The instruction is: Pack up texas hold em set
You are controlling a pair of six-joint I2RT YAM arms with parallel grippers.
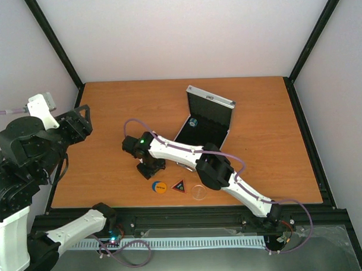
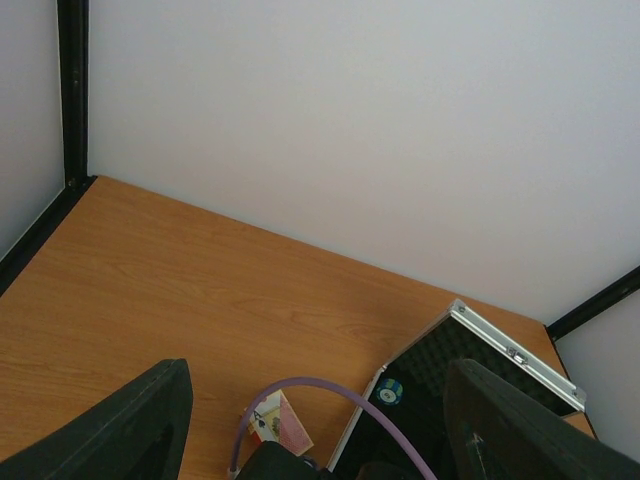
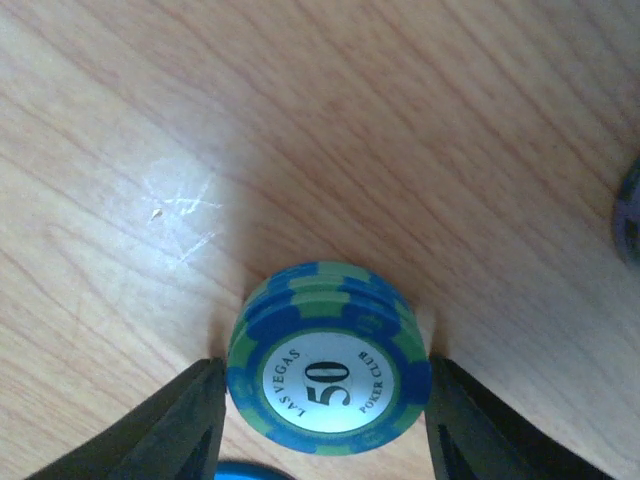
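Note:
My right gripper (image 1: 147,167) is down on the table left of the open silver case (image 1: 211,102). In the right wrist view its fingers (image 3: 190,420) press both sides of a small stack of blue-green "50" poker chips (image 3: 325,330) standing on the wood. One blue-green chip (image 1: 193,122) lies in the case's black lining. The orange disc (image 1: 159,187), black-red triangle (image 1: 179,185) and clear disc (image 1: 199,192) lie in a row near the front edge. The pink-white card pack (image 2: 278,423) lies left of the case (image 2: 510,350). My left gripper (image 1: 82,121) is open and empty, raised at the far left.
Another chip's edge (image 3: 630,215) shows to the right of the held stack, and a blue disc edge (image 3: 240,472) just below it. The right arm's purple cable (image 2: 330,385) arcs over the card pack. Black frame posts stand at the table's corners.

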